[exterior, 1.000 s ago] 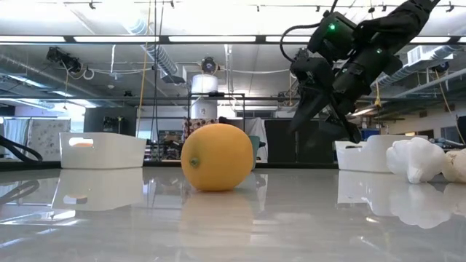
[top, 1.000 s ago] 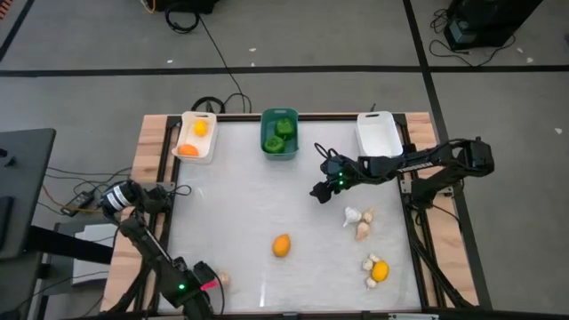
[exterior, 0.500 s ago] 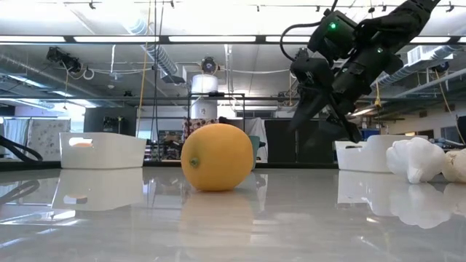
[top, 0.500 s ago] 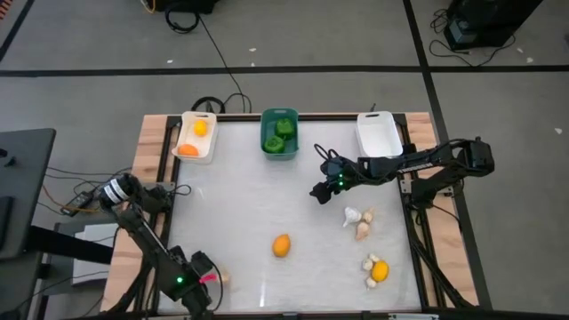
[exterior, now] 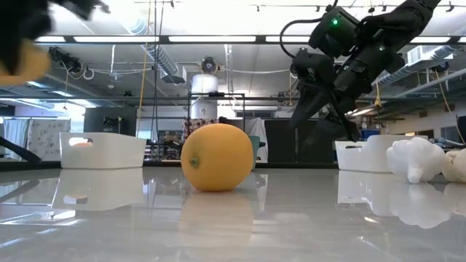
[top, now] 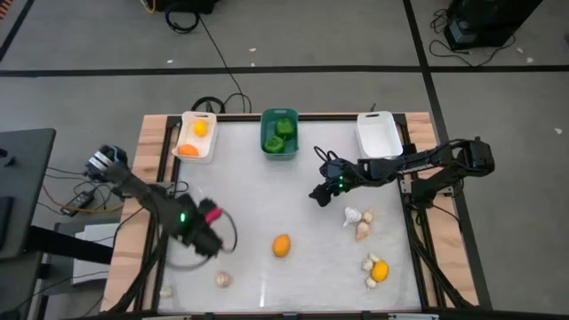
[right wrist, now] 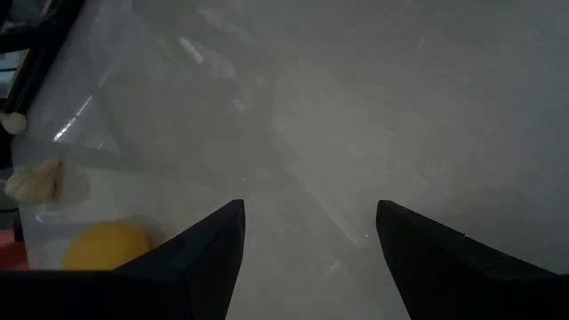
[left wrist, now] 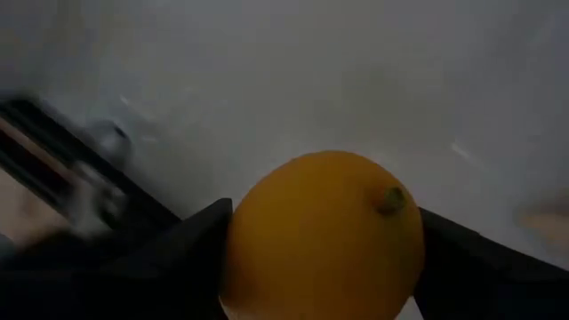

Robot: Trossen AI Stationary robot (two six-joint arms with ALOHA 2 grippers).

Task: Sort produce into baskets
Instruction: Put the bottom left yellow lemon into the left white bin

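Observation:
My left gripper [top: 212, 242] is shut on a round orange-yellow fruit [left wrist: 324, 236] over the table's left half; in the low view the fruit is an orange blur [exterior: 18, 57] high up. My right gripper [top: 317, 191] hangs open and empty above the table right of centre. An orange fruit [top: 281, 245] rests on the table. A white basket [top: 196, 138] holds two fruits. A teal basket [top: 279, 133] holds green peppers. A second white basket [top: 378, 135] stands at the far right. My left gripper pinches the fruit between its two fingers [left wrist: 191, 249], one on each of two opposite sides [left wrist: 244, 240]. The fruit's stem dimple [left wrist: 388, 199] faces the wrist camera. The fruit is lifted clear of the table.
Garlic bulbs [top: 357, 222] lie right of centre. More bulbs lie around a yellow fruit [top: 380, 271] near the front right. One bulb [top: 222, 278] lies near the front left. The middle of the table [top: 258, 191] is bare.
My left arm has swung fast from the table's near-left corner up and toward the far edge and the centre, blurred in motion. The garlic bulb beside its former place has stayed put.

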